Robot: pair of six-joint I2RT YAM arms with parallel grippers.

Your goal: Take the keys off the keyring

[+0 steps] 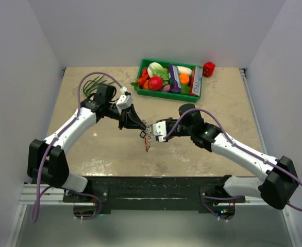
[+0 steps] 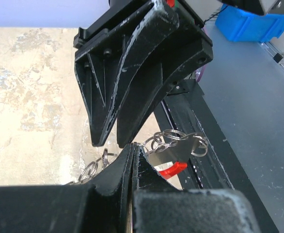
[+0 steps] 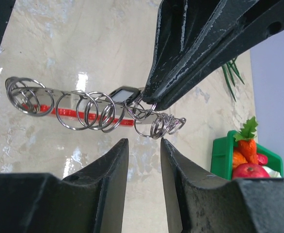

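Left tool [image 2: 133,153]: jaws closed tight on the keyring [image 3: 103,116], pinching it partway along so the bunch hangs free above the table [image 1: 115,149]. This grip appears intended to present the rings to the other arm.

Right tool [image 3: 143,145]: jaws partly open, holding nothing. It sits directly opposite the left tool, with the bunch just beyond its fingertips.

The keys [image 3: 124,93], one of them black-headed, remain threaded on and lie alongside the red tag [image 3: 67,112]. Judgement: no key has been detached yet, and the right tool is placed to take hold of one.
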